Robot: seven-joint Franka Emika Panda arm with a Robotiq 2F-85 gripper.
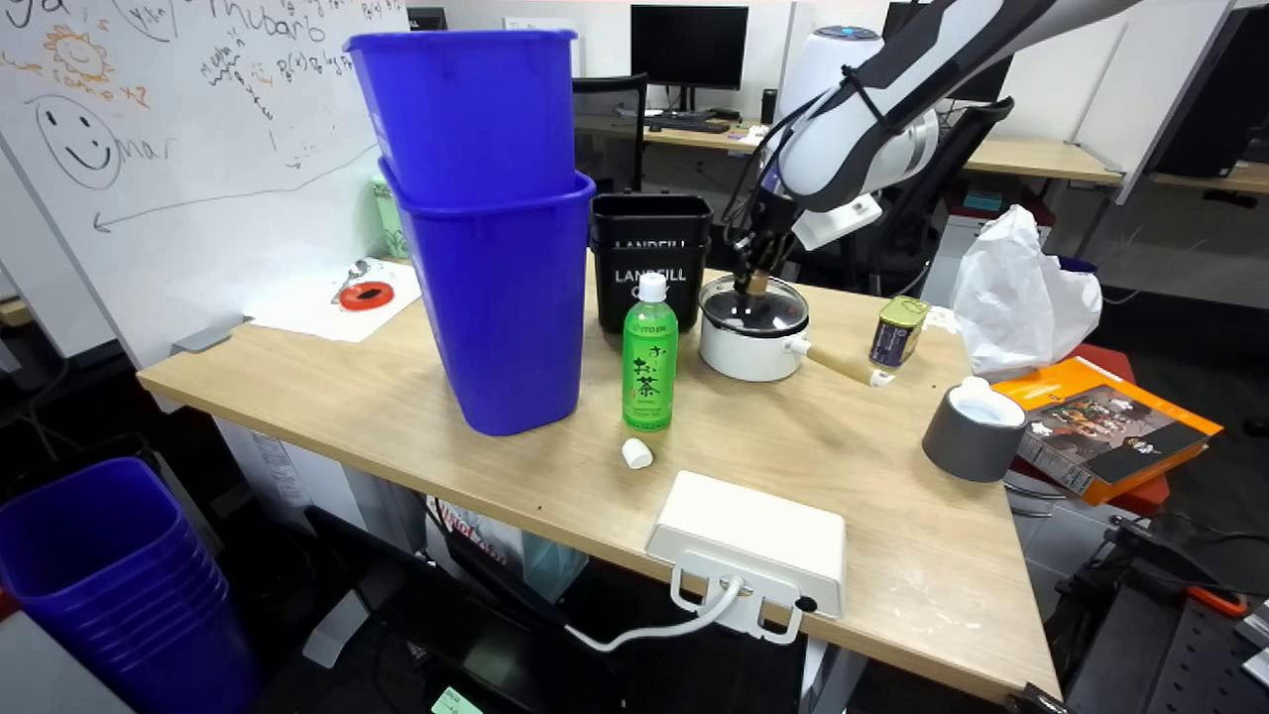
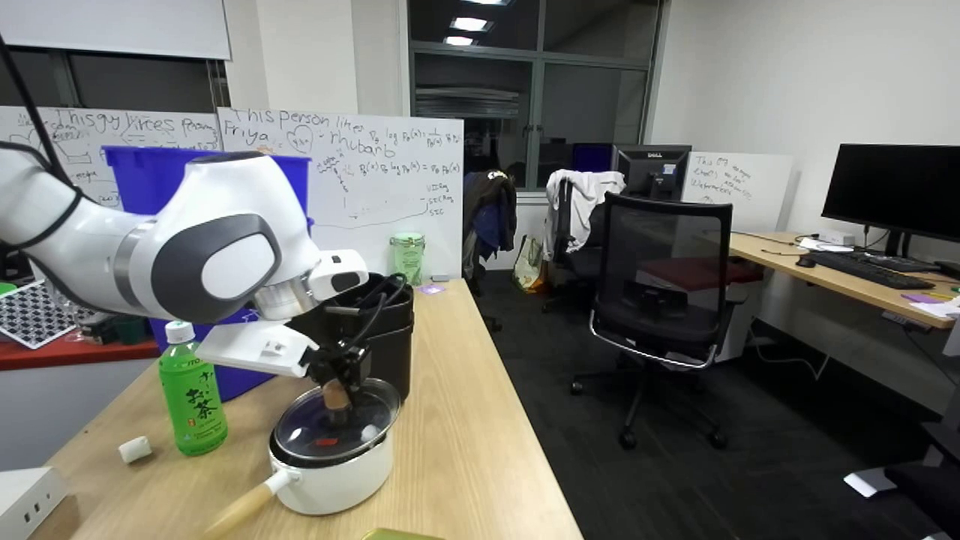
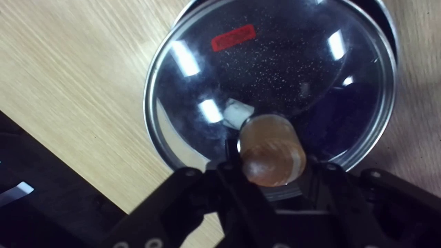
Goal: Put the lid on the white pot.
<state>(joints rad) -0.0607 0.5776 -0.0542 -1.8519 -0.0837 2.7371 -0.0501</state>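
"Pinching the lid (image 3: pixel 275 75) by its knob (image 3: pixel 272 137) with the tool (image 3: pixel 270 155)?"

"Yes, over the white pot (image 2: pixel 341 484), slightly off-centre."

"Finished?"

"Not yet: left to align, seat and release."

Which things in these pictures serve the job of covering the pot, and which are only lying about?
For the job: lid; white pot; claw

Lying about: green bottle; blue bins; black bins; white box; grey cylinder; tin; small white piece; orange box
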